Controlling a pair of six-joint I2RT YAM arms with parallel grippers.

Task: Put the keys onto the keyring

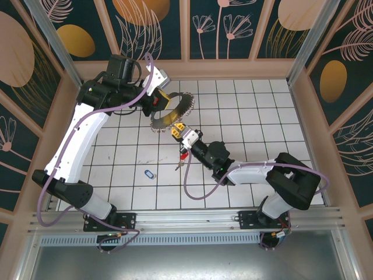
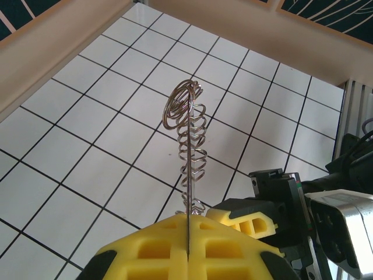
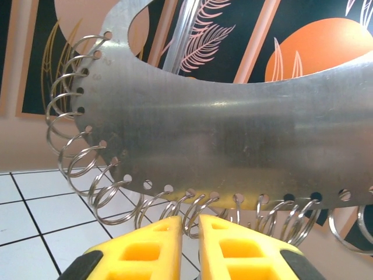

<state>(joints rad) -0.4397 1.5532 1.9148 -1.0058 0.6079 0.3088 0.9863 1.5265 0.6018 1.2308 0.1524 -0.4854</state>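
**Top external view**
- Item: keyring (image 1: pixel 170 114), a flat grey metal crescent plate with a holed rim hung with wire split rings. It is held up off the table, far of centre.
- My left claw (image 1: pixel 165 98) has it from the far-left side. My right claw (image 1: pixel 178 129) meets its near rim from below.
- Item: key (image 1: pixel 150 174), small, with a blue oval plastic head. It lies flat on the white tiled table (image 1: pixel 262 116), near-left of my right claw and well apart from the keyring.
- I judge my right claw the nearer of the two to this key.
- A small reddish thing sits under my right wrist, too small to name.
- Room: open tiles on all sides of the key, with walls well off.

**Left wrist view**
- My left claw (image 2: pixel 187 220) has its yellow fingers closed together on the plate's thin edge.
- The keyring (image 2: pixel 187 125) stands edge-on straight out from me, its rings stacked along that line.
- My right claw sits just beside it, low right.

**Right wrist view**
- My right claw (image 3: pixel 191 224) has its fingers nearly together.
- One wire ring from the keyring's (image 3: pixel 233 134) lower rim dips into the narrow gap. I cannot tell whether it is pinched.
- The plate's rim runs across, just above my fingertips.
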